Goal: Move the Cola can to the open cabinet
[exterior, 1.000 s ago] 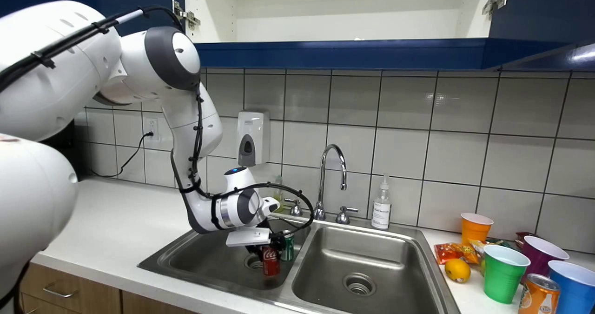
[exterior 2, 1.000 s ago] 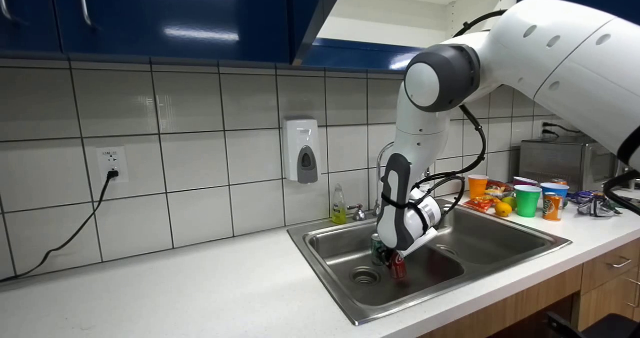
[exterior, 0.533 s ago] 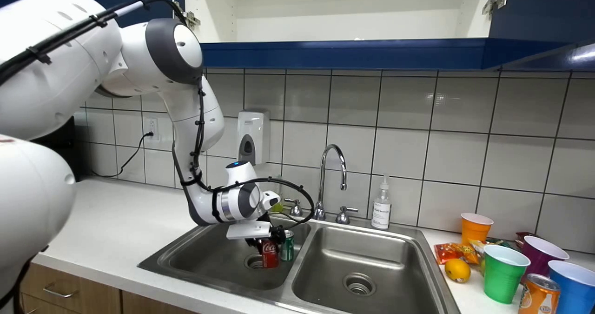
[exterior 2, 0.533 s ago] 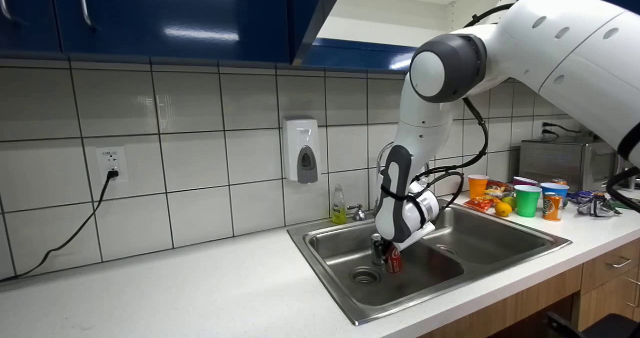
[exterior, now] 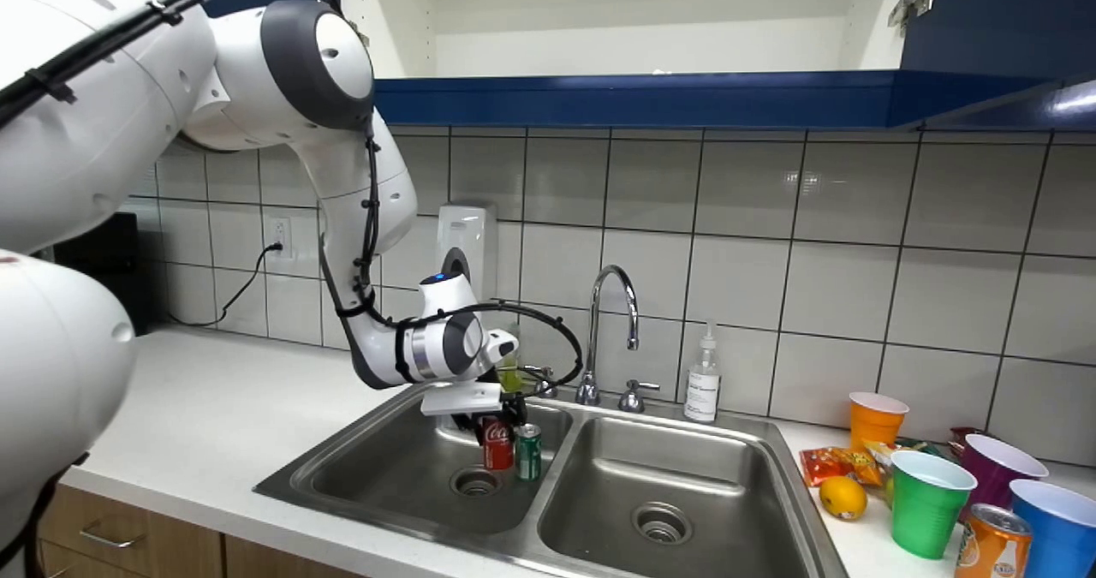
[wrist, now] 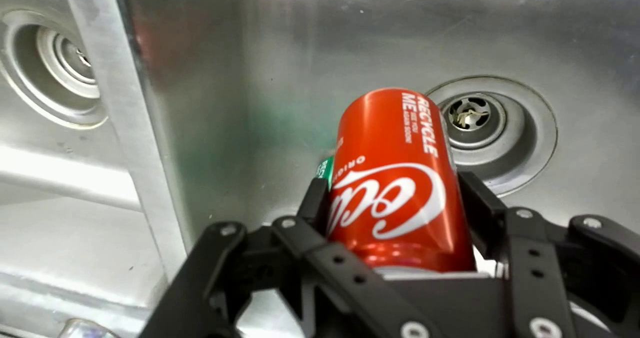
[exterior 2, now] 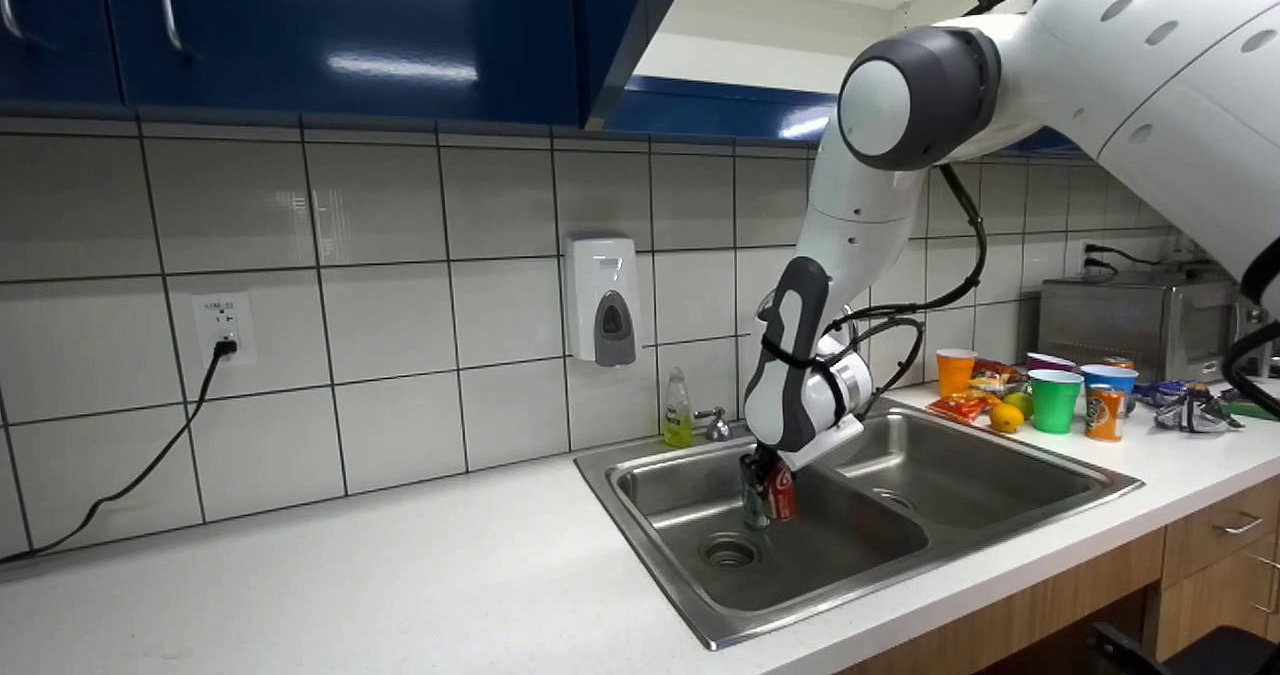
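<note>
Higher than a moment ago, the Coca-Cola can (wrist: 392, 178) and the gripper (wrist: 398, 202) now sit lifted together over the left sink basin (exterior: 377, 479), while the green drink can (exterior: 528, 454) stays put just to the right in an exterior view. Black fingers (wrist: 482, 208) press the red can from both sides, so the tool is grasping it; it hangs nearly upright and looks clear of the basin floor, though I cannot tell whether its base tops the rim. I judge the step in hand to be the early lift, with placing not yet begun. Next, the move likely calls for a tall climb clear of the faucet (exterior: 593, 330), past the blue lower edge of the open cabinet (exterior: 634, 26), then a reach toward the far side into its white interior. In an exterior view the white arm (exterior: 338, 175) enters from the left, elbow raised, forearm dropping steeply, wrist bent so the gripper points right and down.
</note>
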Tool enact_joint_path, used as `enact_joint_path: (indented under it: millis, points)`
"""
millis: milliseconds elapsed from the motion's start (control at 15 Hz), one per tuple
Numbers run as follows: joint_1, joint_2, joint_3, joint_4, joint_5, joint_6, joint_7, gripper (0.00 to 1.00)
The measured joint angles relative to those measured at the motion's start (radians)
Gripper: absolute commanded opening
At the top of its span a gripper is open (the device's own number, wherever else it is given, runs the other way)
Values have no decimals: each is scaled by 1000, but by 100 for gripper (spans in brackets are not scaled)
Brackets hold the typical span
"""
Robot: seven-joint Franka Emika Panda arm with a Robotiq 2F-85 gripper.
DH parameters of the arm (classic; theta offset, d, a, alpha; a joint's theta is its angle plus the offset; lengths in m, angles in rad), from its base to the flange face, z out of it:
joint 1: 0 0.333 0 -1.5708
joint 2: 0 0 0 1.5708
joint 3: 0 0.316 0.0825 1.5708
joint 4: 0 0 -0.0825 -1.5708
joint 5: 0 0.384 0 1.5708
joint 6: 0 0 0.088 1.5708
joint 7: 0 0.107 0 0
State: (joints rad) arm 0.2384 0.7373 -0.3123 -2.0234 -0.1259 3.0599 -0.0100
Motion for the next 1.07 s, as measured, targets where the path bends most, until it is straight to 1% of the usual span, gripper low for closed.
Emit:
enact_joint_path:
  millis: [600,1067]
  points:
    - [-42,-123,50,-43,-43,-69,-30,41]
    - [-146,-243,163,-115,-44,-160,-113,41]
